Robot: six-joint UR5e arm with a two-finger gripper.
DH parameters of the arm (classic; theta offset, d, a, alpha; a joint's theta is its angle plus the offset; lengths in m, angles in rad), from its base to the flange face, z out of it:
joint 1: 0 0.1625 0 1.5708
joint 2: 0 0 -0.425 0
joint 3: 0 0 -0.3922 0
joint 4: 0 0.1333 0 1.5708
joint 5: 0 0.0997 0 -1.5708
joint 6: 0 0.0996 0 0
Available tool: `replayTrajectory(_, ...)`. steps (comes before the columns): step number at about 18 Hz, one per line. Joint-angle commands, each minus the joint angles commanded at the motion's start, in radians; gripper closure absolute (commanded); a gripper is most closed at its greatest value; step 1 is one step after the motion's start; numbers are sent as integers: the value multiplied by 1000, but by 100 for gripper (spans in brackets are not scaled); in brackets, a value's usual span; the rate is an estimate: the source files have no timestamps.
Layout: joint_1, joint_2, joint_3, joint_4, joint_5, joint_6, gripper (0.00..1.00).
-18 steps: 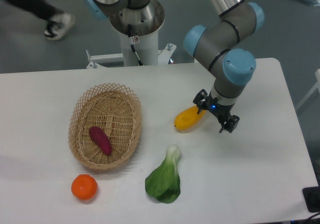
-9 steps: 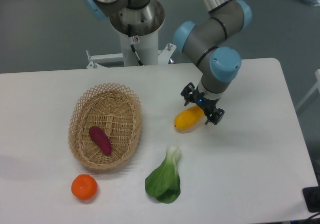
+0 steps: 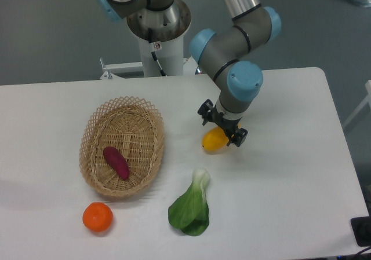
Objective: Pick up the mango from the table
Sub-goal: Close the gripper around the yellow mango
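The table (image 3: 290,202) is a broad white top with rounded corners, and everything lies on it. The arm (image 3: 232,46) reaches in from the rear, its grey links and blue caps bending down over the middle of the surface. At left sits an oval wicker basket (image 3: 95,156) holding a purple tuber (image 3: 116,163). Near the front edge, a leafy green vegetable (image 3: 190,209) lies with its pale stem pointing away from the camera. The mango (image 3: 212,141) rests on the table right of the basket and beyond the greens; only its lower-left end shows, smooth and yellow, rounded at the tip, while the rest is hidden under the wrist. Its long axis seems to run from lower left to upper right. A round orange fruit (image 3: 97,216) sits at the front left, below the basket. The gripper (image 3: 222,128) hangs directly over the mango, its two black fingers standing apart on either side of the fruit; whether they touch it cannot be told.
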Motion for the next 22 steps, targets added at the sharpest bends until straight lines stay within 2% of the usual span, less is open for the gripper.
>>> replayTrajectory(8, -3, -2, -12, 3, 45, 2, 0)
replayTrajectory(9, -3, -2, -12, 2, 45, 0, 5)
replayTrajectory(10, -3, -2, -12, 2, 46, 0, 15)
replayTrajectory(13, -3, -2, -9, 3, 45, 0, 35)
replayTrajectory(16, -3, 0, -5, 2, 49, 2, 48)
replayTrajectory(17, -3, 0, 0, 2, 49, 2, 51)
replayTrajectory(22, 0, 8, 35, -12, 51, 12, 55)
